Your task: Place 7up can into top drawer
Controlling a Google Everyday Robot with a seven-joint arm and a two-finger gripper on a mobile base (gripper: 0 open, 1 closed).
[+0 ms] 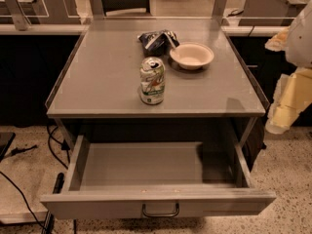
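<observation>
Nearest the camera, the top drawer (97, 206) stands pulled fully out below the tabletop (97, 77), its flat grey front facing the viewer with a small curved handle (161, 210) at the centre. The drawer interior shows bare grey metal. The gripper (282, 113) hangs at the right edge of the view, beyond the right side of the tabletop and outside the drawer's right wall, well above the height of the tabletop's front edge. Whether it is open or closed cannot be told, and nothing is seen in its hold. The 7up can (152, 81) stands upright on the tabletop, well apart from the gripper and off to its left in the view, near the front edge and above the open drawer; it is not in the drawer. The can's body looks slightly dented. Farther back from the gripper, a bowl (191, 55) sits behind and to the right of the can, apart from it. A dark bag (156, 40) lies just beside the bowl on its far left side. Cables (19, 189) trail over the speckled floor (292, 169) at lower left.
</observation>
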